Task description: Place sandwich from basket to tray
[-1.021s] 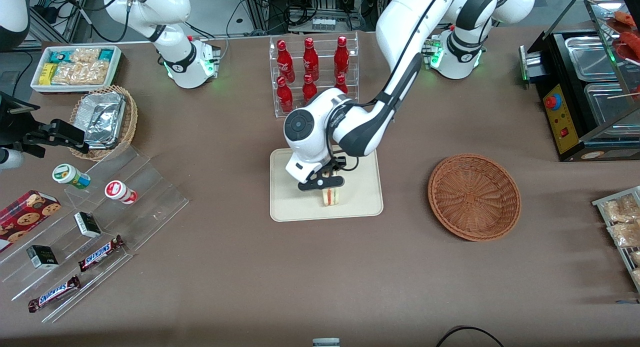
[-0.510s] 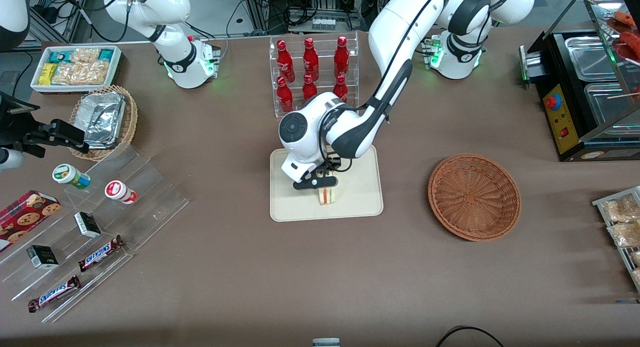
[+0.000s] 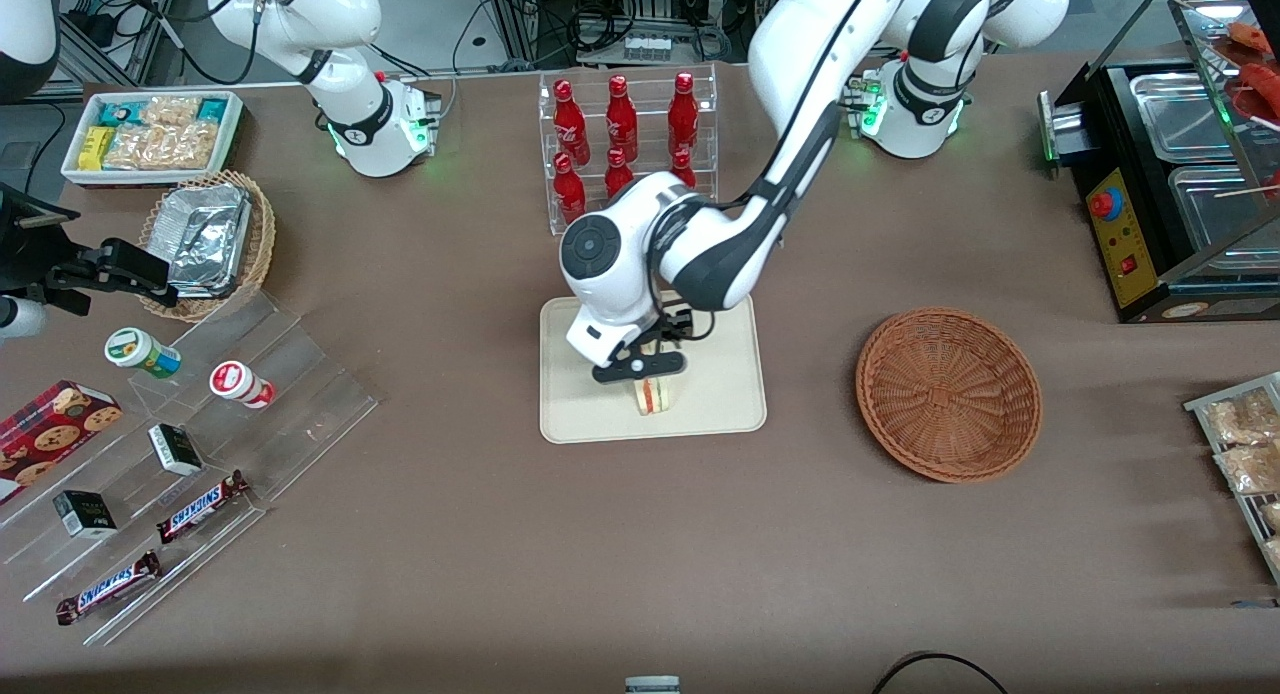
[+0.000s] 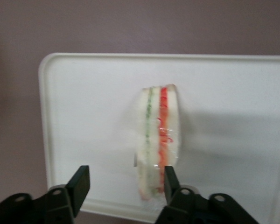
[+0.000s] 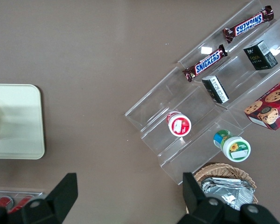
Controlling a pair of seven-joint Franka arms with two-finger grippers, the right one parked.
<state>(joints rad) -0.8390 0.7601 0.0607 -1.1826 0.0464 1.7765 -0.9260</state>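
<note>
Nearest the front camera, two candy bars [image 3: 150,549] reading SNICKERS lie on a clear stepped stand [image 3: 200,454]. Farther back, the sandwich [image 3: 655,395] stands on edge on the tray [image 3: 730,394] — the basket [image 3: 948,394] sits well apart toward the working arm's end. The gripper [image 4: 126,184] hangs just above the sandwich, fingers spread and released. Farther still, red bottles [image 3: 620,139] fill a clear rack — lettering unreadable.

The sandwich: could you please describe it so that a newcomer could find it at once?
Find the cream tray in front of the rack of red bottles. The sandwich stands on it, just under the open gripper. It is the tray's only item: white bread with red and green layers.
</note>
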